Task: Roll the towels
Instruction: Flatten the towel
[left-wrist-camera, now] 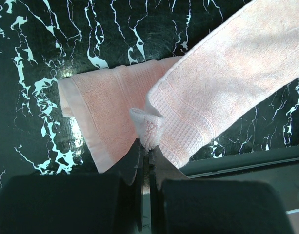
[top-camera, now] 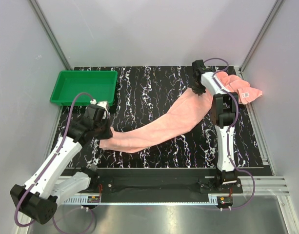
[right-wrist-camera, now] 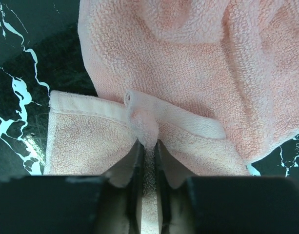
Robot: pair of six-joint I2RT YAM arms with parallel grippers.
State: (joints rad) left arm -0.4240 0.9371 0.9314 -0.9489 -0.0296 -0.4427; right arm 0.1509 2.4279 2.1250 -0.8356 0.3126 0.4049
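Evidently we held the first towel [top-camera: 159, 124] stretched across the middle of the desk [top-camera: 149, 80] to flatten it for rolling. Our left claw [left-wrist-camera: 145, 148] was clamped on its lower-left corner, and our right claw [right-wrist-camera: 145, 146] was pinched on its upper-right edge. The second towel [top-camera: 237, 87] lay crumpled at upper right, its white label [top-camera: 246, 93] too small to read.

One salmon-pink terry towel [top-camera: 164, 123] lies drawn out in a long, slightly bowed band across the counter [top-camera: 154, 83], from front left to back right. Both its ends are folded over and pinched up. The second towel [top-camera: 239, 87] sits crumpled at the back right corner, its white label [top-camera: 246, 93] showing.
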